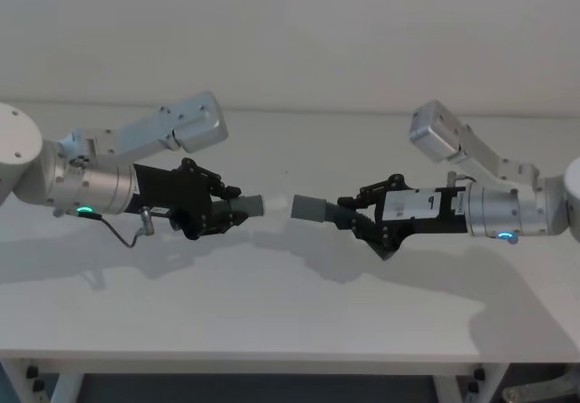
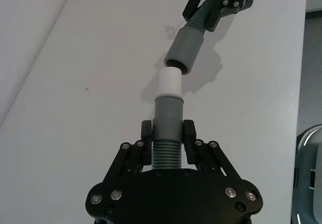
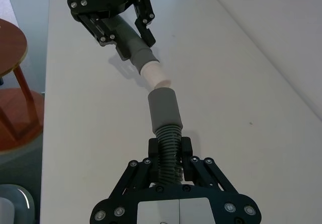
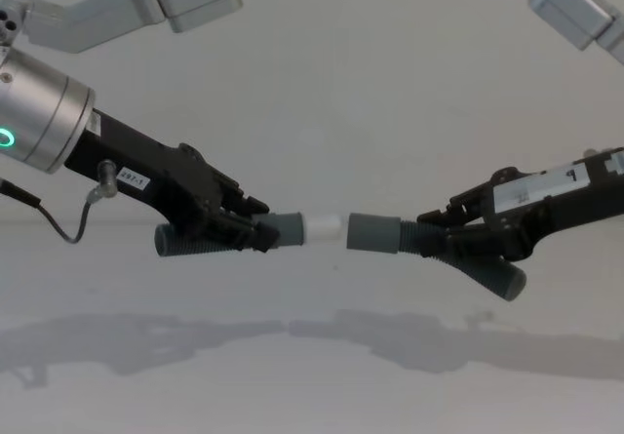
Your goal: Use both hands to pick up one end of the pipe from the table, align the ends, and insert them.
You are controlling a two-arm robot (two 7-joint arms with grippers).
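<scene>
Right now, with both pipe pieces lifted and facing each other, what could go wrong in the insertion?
1. The whitish tip sits just short of the wider cuff, and the left wrist view shows the two axes slightly angled, so the tip may catch on the rim.
2. The left gripper clamps the rear of its smooth cuff and the right gripper clamps ribbed hose behind the cuff; pushing could flex the hose or let it slip.
3. Both pieces hang above the table; a slip drops one.

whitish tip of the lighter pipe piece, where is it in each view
Head view: whitish tip, left of centre, ahead of the left tool.
Left wrist view: centre, just below the wider cuff.
Right wrist view: upper middle.
Chest view: centre.
Shared landmark: the wider cuff, facing the tip across a small gap.
</scene>
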